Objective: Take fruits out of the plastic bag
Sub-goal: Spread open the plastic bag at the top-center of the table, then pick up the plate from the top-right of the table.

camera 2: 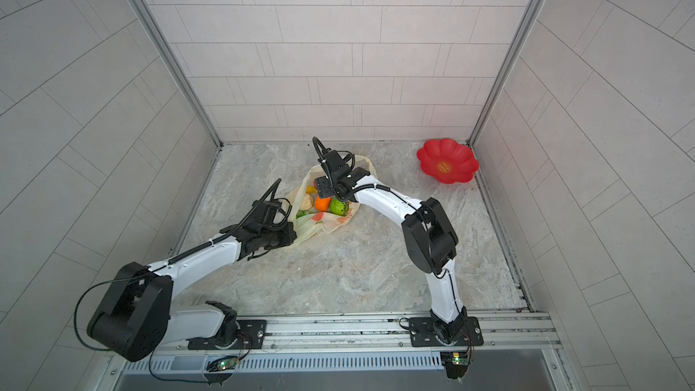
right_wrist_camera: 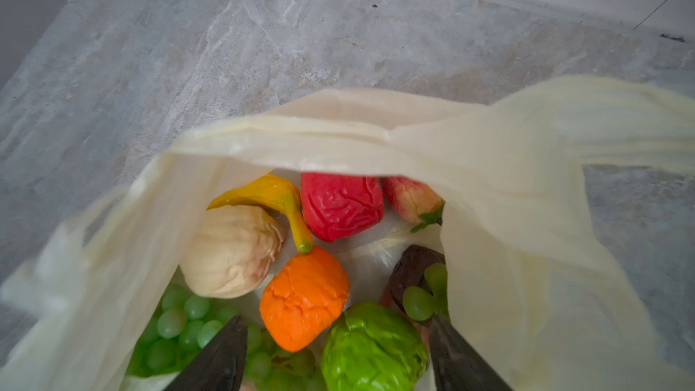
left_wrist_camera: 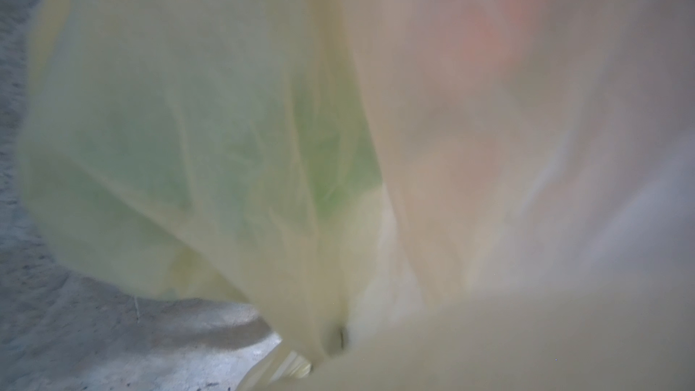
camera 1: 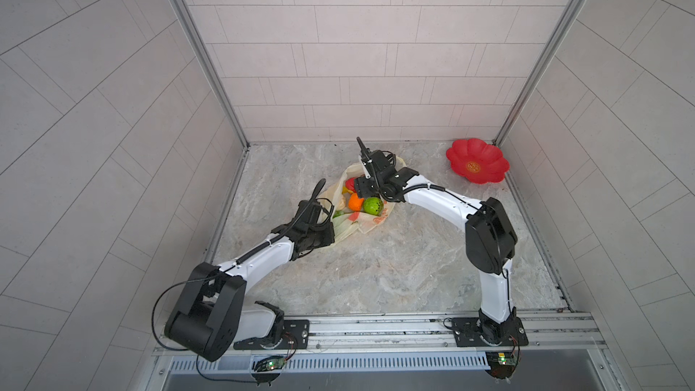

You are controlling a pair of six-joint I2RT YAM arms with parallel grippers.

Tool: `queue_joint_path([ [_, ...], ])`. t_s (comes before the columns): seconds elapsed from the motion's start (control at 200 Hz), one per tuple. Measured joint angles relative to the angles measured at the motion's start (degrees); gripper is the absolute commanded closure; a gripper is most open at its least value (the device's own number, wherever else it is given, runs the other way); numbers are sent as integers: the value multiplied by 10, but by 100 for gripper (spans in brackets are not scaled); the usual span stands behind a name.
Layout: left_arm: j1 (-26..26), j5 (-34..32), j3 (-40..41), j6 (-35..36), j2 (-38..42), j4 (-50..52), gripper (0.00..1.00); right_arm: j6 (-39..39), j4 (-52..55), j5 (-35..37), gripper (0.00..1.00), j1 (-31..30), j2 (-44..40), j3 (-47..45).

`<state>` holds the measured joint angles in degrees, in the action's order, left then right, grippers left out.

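Green ball and orange lie inside the plastic bag, just under the right hand, its fingers apart; the left hand clamps the bag's edge.

One plastic bag lies on the bench. Inside the bag, the right wrist view shows seven single pieces:

- one yellow banana
- one cream bulb
- one orange
- one bumpy green ball
- one wrinkled red piece
- one pink-red strawberry-like piece
- one dark brown fruit

One large green grape bunch sits inside the bag beside the bulb. A few loose-looking grapes lie against the dark fruit; whether they belong to that same bunch cannot be told.

One red flower-shaped plate stands well apart from the bag.

Two robot arms meet at the bag: the left arm and the right arm.
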<state>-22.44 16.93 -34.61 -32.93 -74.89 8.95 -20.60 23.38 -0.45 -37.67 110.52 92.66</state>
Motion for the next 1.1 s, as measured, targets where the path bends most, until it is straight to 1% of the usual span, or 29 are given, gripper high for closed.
queue_joint_path([
  [0.09,-5,1,0,7,3,-5,100,1,-8,-19,24,9,-77,-64],
  [0.195,-10,2,0,15,17,-8,100,-3,-20,-33,24,42,-163,-127],
  [0.27,-14,2,0,19,31,-10,100,-14,-25,-32,24,88,-210,-162],
  [0.335,-15,2,0,20,40,-14,100,-29,-26,-29,25,140,-232,-182],
  [0.38,-16,2,0,20,43,-17,100,-46,-28,-24,26,187,-240,-196],
  [0.54,-18,1,3,22,50,-18,100,-120,-37,-1,28,328,-232,-248],
  [0.615,-19,-1,9,24,63,-17,100,-152,-40,13,28,370,-222,-263],
  [0.786,-21,-5,11,26,73,-17,100,-212,-64,35,28,419,-189,-269],
  [0.876,-21,-7,12,26,74,-16,100,-239,-79,41,29,441,-158,-261],
  [1.101,-24,-20,12,31,80,-9,100,-304,-123,26,31,498,-71,-229],
])
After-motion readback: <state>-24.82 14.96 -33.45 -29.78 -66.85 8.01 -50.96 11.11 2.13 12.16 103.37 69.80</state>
